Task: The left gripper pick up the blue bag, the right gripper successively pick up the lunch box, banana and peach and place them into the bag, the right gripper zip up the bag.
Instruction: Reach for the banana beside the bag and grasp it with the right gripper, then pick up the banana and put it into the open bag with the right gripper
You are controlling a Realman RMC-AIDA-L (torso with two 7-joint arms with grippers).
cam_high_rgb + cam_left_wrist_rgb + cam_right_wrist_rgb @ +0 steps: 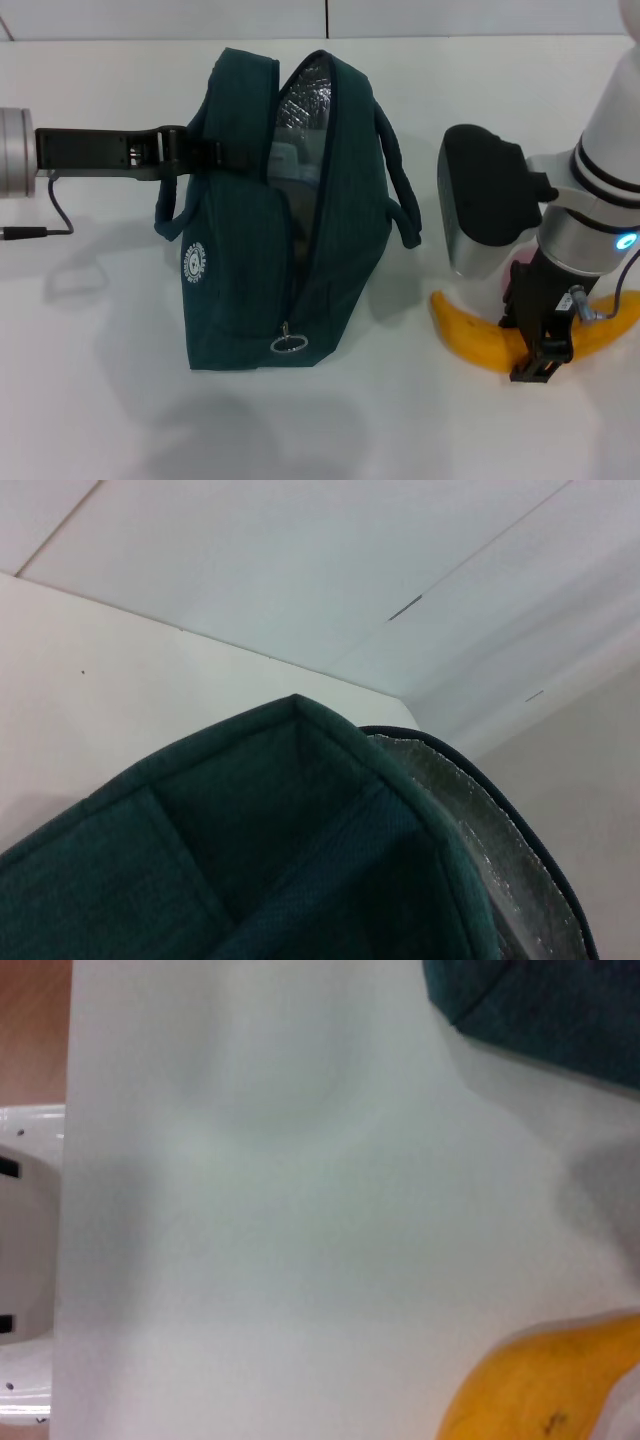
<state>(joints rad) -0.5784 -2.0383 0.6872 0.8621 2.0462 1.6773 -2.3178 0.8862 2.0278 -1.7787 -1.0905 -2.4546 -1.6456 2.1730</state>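
Closing on the banana (480, 340) mid-length near the table's right edge, your right gripper (540, 350) straddles it, jaws part-open; left gripper (175, 150) clamps the bag (250, 270).

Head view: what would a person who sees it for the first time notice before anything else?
The dark teal bag stands unzipped in the middle of the white table, showing its silver lining, and the left hand holds its handle from the left side. To the right of the bag, the right hand is down over the yellow banana lying on the table.

Bright even light; soft shadows, blurred wrist views.
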